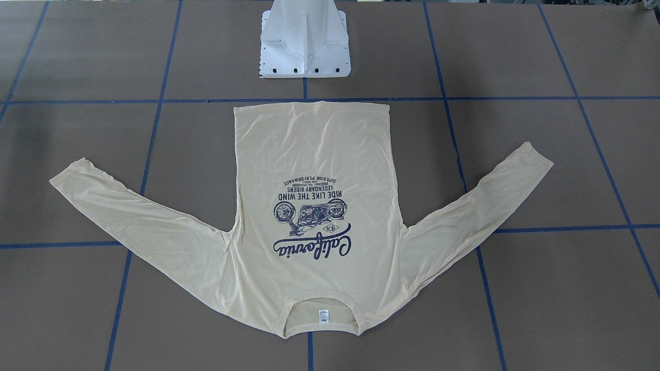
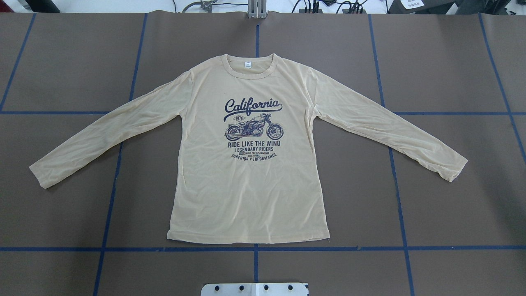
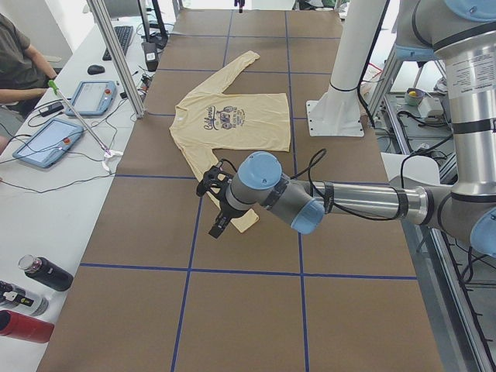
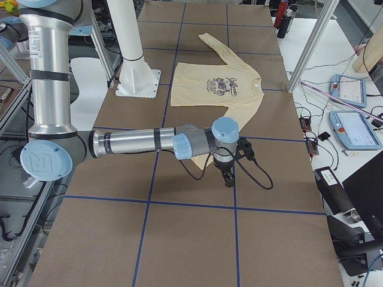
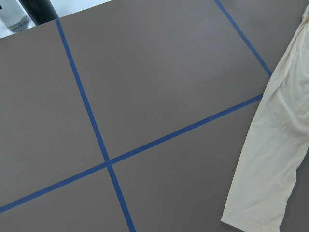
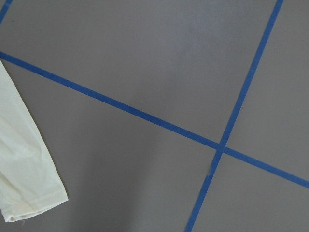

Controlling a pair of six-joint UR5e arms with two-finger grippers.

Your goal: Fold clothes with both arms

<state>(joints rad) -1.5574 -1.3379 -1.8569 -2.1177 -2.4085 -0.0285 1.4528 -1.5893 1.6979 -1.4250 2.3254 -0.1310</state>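
Cream-yellow shirt (image 2: 250, 193) lies flat and print up on the brown table (image 2: 452, 213), collar away from the robot, hem toward its base, both sleeves spread wide. Nothing is folded yet, so you're at the first grab. The left gripper (image 3: 218, 223) hangs over the table just beside the left cuff (image 5: 256, 208), and the right gripper (image 4: 228, 177) likewise by the right cuff (image 6: 29, 193). Both show only in the side views, so I can't tell how wide the fingers stand. The cuffs lie loose on the table, so nothing looks held. Bring each gripper down on its own cuff and pinch both layers near the end. Lift just clear of the table, then carry the sleeves in across the chest together so the body doesn't drag or skew. The fabric is thin and likely to slip or bunch, so go slow.
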